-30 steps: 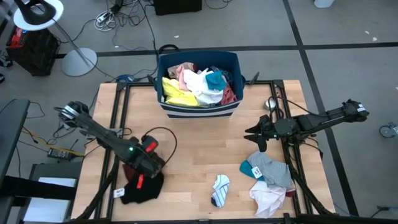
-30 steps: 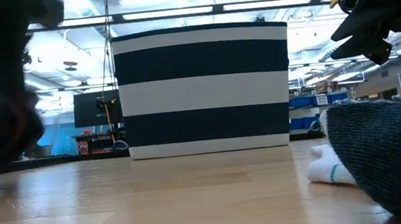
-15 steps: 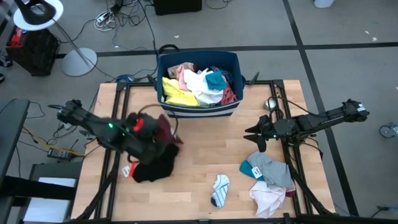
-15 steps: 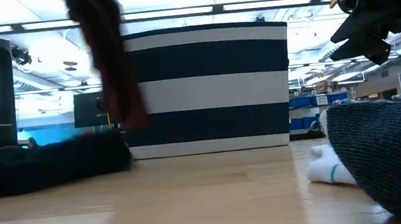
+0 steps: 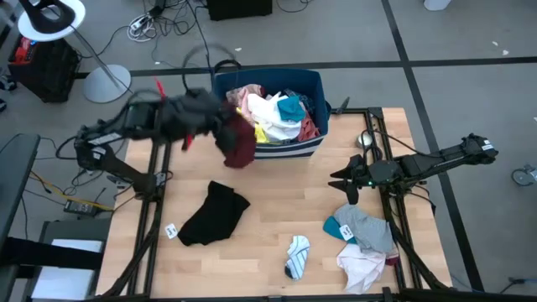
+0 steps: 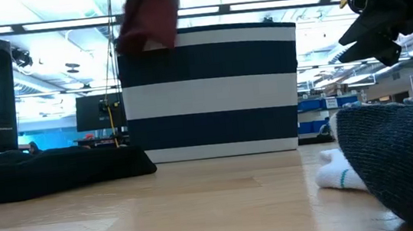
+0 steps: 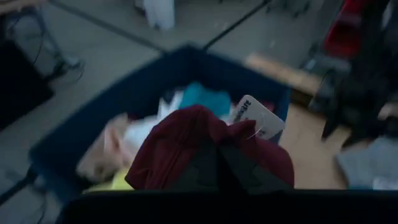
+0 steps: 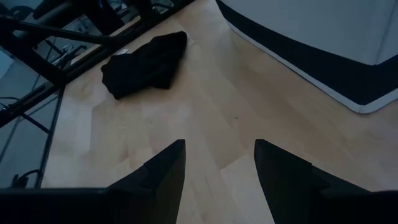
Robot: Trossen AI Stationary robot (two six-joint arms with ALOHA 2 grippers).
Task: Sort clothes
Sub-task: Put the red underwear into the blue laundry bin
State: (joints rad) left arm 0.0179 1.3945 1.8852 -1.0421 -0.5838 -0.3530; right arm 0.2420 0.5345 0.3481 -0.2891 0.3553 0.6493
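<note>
since half a second ago the left gripper (image 5: 220,126) has swung up from the table to the bin's (image 5: 309,80) near-left corner, fingers clamped on the maroon garment (image 5: 238,143), which dangles over the rim. the black garment (image 5: 215,214) got left flat on the wood. the bin is stuffed with yellow, white, pink and teal clothes (image 5: 270,113). the right gripper (image 5: 345,179) hangs half open and empty above the grey pile (image 5: 366,228), with a striped sock (image 5: 295,254) nearby. lots of bare table (image 5: 277,197) in the middle.
</note>
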